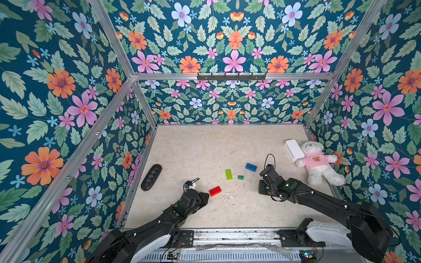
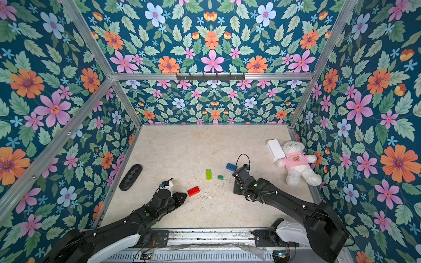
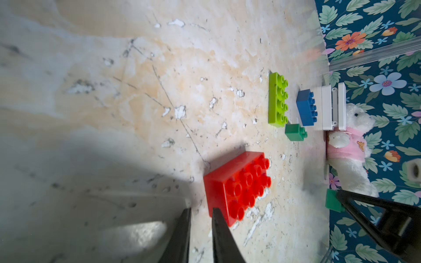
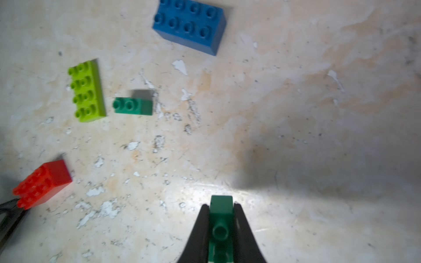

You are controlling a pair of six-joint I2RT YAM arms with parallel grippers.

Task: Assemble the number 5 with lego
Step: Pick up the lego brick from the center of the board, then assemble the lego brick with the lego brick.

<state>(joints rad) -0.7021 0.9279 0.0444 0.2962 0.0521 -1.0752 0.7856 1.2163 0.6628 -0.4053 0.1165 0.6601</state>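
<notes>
Right wrist view: right gripper (image 4: pixel 221 207) clamped on a dark-green brick (image 4: pixel 221 218), red brick (image 4: pixel 43 183) well left, just beside the left gripper (image 1: pixel 206 196).

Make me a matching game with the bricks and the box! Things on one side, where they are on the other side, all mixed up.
Things:
1. red brick
2. lime-green brick
3. white box
4. right gripper

Places or states:
A. beside the teddy, by its head
B. shut on a dark-green brick
C. right at the tips of the left gripper
D. lying next to the loose dark-green brick

Right pairs: 1-C, 2-D, 3-A, 4-B.
</notes>
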